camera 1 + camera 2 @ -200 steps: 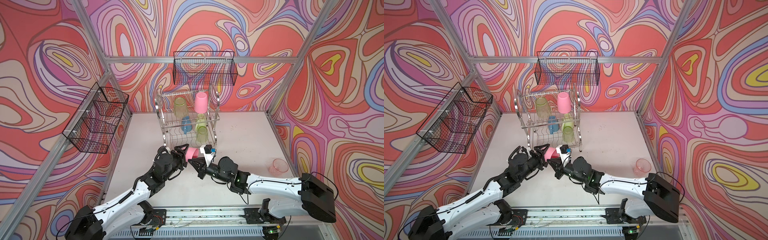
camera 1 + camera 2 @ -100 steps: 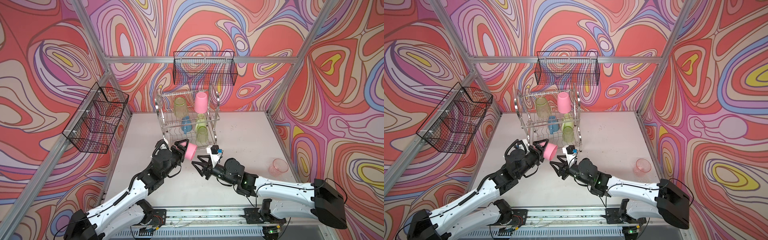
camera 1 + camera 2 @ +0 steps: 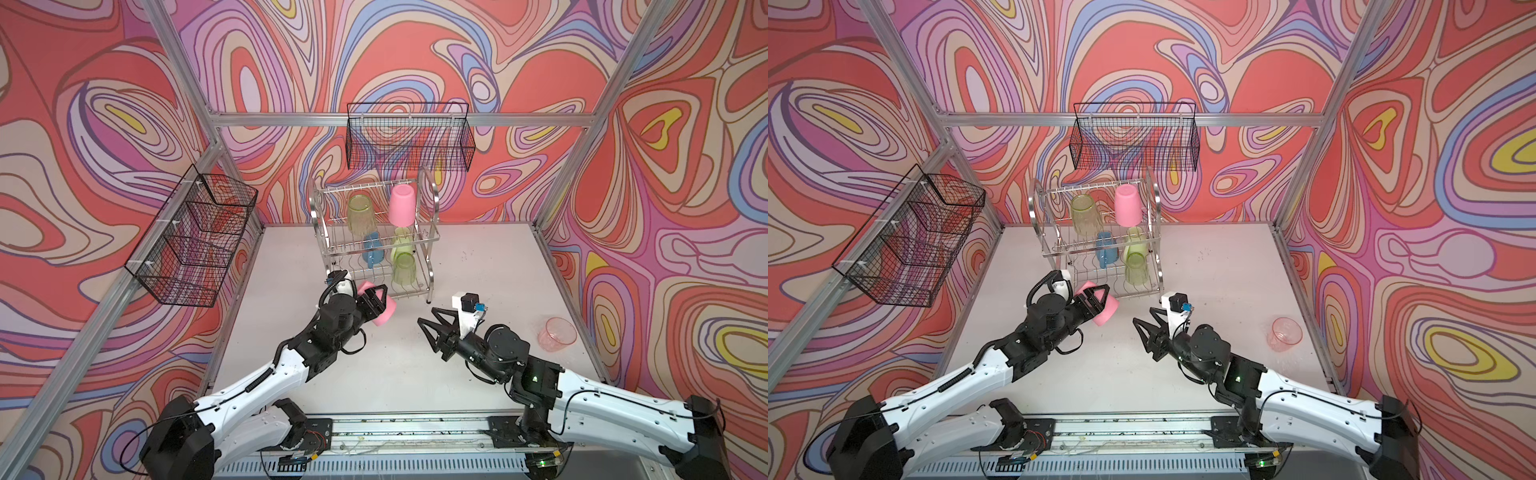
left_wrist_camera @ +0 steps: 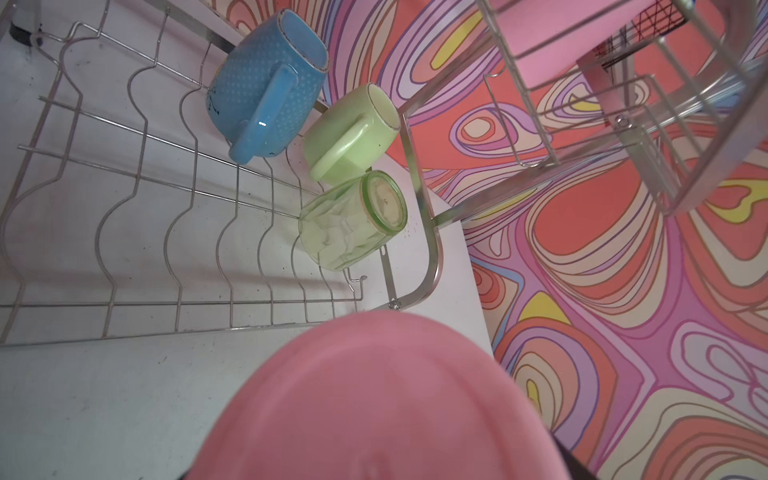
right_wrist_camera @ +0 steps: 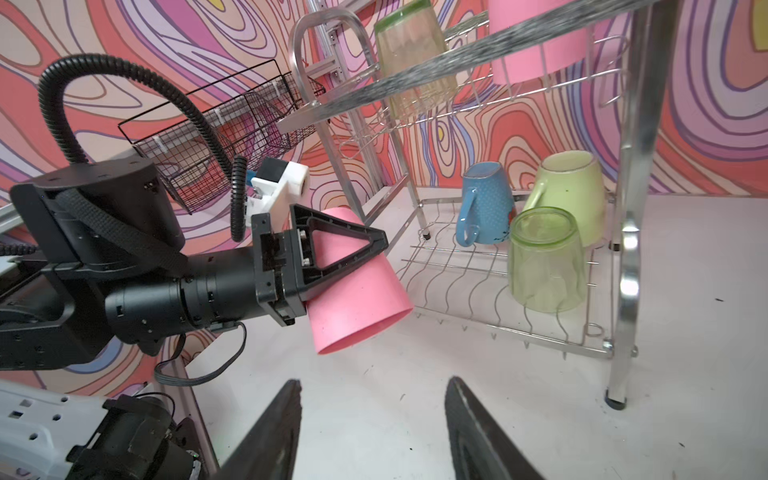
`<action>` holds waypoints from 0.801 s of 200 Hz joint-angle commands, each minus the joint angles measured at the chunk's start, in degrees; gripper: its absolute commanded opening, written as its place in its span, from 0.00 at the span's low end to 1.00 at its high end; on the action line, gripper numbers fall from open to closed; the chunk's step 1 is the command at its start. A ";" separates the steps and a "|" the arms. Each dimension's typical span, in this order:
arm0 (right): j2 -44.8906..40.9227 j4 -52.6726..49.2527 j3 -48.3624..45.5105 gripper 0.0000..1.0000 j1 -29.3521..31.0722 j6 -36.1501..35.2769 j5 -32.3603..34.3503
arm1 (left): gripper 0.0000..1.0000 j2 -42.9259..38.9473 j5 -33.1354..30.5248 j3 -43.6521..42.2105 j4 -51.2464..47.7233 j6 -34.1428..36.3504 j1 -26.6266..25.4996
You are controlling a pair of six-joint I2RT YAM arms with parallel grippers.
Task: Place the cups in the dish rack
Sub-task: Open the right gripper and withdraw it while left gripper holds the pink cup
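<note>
Handover done: my right claw (image 3: pixel 426 316) let go, now spread; left claw (image 3: pixel 380 305) alone pinching pink cup (image 3: pixel 385 316), frame centre. Dish rack (image 3: pixel 430 282) next.

Table (image 3: pixel 395 374): white and matt, was scuffed and speckled. Rack (image 5: pixel 629 257) at its 12 o'clock looked like bright polished metal; tube legs mirror-like, thin wire shelves equally shiny. Pink cup (image 5: pixel 357 291) at the rack's 7 o'clock: opaque plastic, matt and smooth. Blue mug (image 4: pixel 266 83): glossy glaze over a dimpled skin; rim edge looked worn. Green mug (image 4: pixel 353 137): smooth, glossy, opaque. Green glass (image 4: pixel 345 224): clear, faceted, glossy. Clear pink cup (image 3: pixel 557 334) at the table's 3 o'clock: see-through; glass or plastic could not be told. Baskets (image 3: pixel 409 137): black wire mesh, dull finish.
</note>
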 commanded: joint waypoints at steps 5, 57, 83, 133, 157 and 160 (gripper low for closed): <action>-3.05 -4.69 -0.78 0.57 -0.13 -2.46 5.14 | 0.61 1.64 2.04 2.05 4.25 13.99 -0.11; -5.36 -5.83 -1.28 0.56 -0.13 -4.81 8.25 | 0.62 1.32 1.49 2.51 4.66 27.03 -0.11; -6.07 -4.62 -2.35 0.56 -0.13 -5.76 10.37 | 0.62 1.50 -0.33 3.67 2.17 31.96 -0.11; -7.49 -2.22 -4.44 0.56 -0.13 -7.92 12.63 | 0.62 2.98 -3.93 2.81 5.03 37.05 -0.41; -7.46 -2.22 -4.96 0.56 -0.13 -8.11 13.08 | 0.62 4.71 -4.52 2.47 6.93 38.50 -0.49; -7.49 -2.22 -5.03 0.56 -0.13 -8.13 13.09 | 0.62 5.02 -4.57 2.48 7.12 38.60 -0.56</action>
